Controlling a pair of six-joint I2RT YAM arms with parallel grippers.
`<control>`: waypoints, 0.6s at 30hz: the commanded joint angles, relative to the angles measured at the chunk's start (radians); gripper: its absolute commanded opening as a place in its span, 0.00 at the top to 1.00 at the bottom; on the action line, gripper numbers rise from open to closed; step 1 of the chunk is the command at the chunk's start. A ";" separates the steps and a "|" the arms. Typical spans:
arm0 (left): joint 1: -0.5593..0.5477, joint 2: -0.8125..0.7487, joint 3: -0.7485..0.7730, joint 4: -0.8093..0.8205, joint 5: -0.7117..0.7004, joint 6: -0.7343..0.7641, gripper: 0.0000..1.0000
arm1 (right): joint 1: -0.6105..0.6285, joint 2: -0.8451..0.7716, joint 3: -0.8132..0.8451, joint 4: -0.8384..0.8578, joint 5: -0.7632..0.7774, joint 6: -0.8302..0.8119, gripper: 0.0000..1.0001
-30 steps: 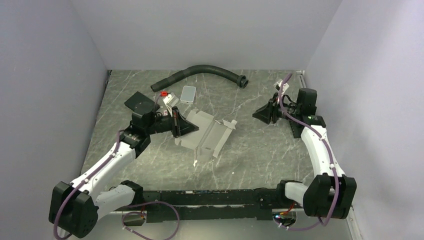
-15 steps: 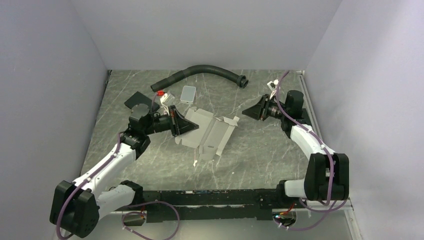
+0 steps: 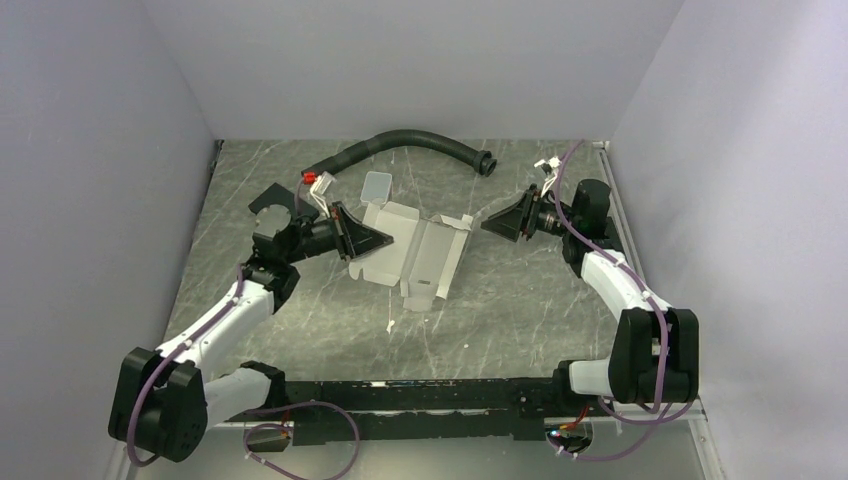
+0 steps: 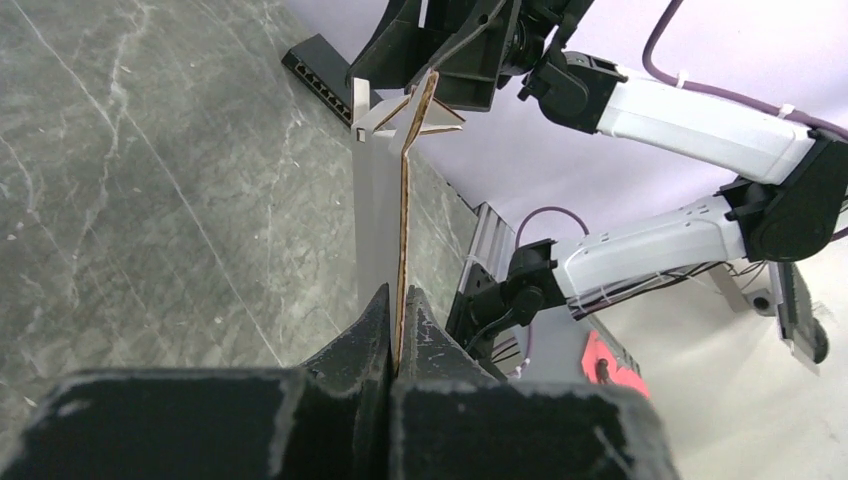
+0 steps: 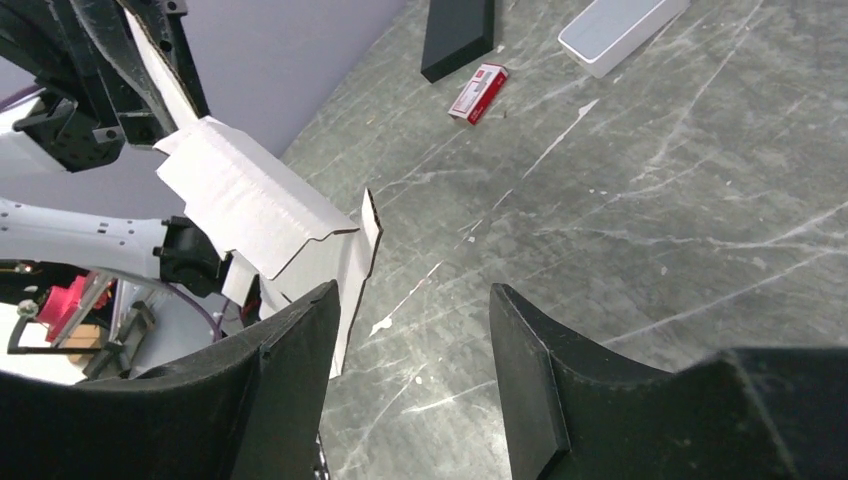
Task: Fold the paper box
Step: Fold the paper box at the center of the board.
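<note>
Grey marbled counter (image 3: 520, 300), closed in by pale walls, carries the work. The paper box (image 3: 415, 250), an unfolded creased sheet, is held up on edge near the counter's centre. Whether its near corner touches the surface cannot be told.

The left end effector (image 4: 398, 312) is clenched on the box's left margin, with the sheet pinched edge-on between its fingers. The right end effector (image 3: 492, 222) stands just beside the box's tabbed right edge. It is apart from that edge, jaws spread, with nothing between them.

From the right end effector the box lies ahead and slightly left, its tabbed flap short of the gap. The box's long panels run roughly far-to-near, across the line joining both end effectors.

The right arm is free and nearer the tabs, its wrist level and aimed at the box. The left arm's wrist is raised and near horizontal. Behind the box lie a light grey container (image 3: 377, 187) and a black hose (image 3: 410, 142).
</note>
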 commanded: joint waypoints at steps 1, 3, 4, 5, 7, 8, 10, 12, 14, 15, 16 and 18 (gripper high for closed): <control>0.008 -0.001 -0.005 0.109 0.011 -0.084 1.00 | -0.001 -0.024 -0.016 0.115 -0.052 0.050 0.38; 0.010 0.000 -0.008 0.118 0.000 -0.103 1.00 | 0.019 -0.022 -0.022 0.128 -0.049 0.054 0.36; 0.010 0.001 -0.010 0.132 -0.003 -0.116 1.00 | 0.032 -0.020 -0.025 0.139 -0.050 0.052 0.36; 0.010 0.005 -0.014 0.149 -0.004 -0.133 1.00 | 0.048 -0.016 -0.029 0.149 -0.048 0.051 0.36; 0.010 0.017 -0.021 0.203 -0.002 -0.166 1.00 | 0.075 -0.005 -0.032 0.157 -0.037 0.040 0.36; 0.010 0.023 -0.023 0.224 0.001 -0.182 1.00 | 0.084 -0.004 -0.036 0.166 -0.034 0.036 0.36; 0.010 0.036 -0.027 0.256 0.005 -0.205 1.00 | 0.095 0.003 -0.045 0.217 -0.025 0.060 0.36; 0.010 0.044 -0.034 0.279 0.001 -0.220 1.00 | 0.104 0.006 -0.049 0.244 -0.015 0.080 0.37; 0.010 0.051 -0.038 0.295 -0.003 -0.228 1.00 | 0.118 0.002 -0.045 0.234 0.001 0.073 0.40; 0.010 0.053 -0.038 0.295 -0.006 -0.228 1.00 | 0.125 -0.002 -0.044 0.226 0.010 0.064 0.45; 0.010 0.057 -0.038 0.299 -0.010 -0.229 1.00 | 0.132 -0.006 -0.040 0.213 0.020 0.055 0.51; 0.010 0.062 -0.042 0.306 -0.018 -0.232 1.00 | 0.143 -0.014 -0.028 0.169 0.046 0.026 0.68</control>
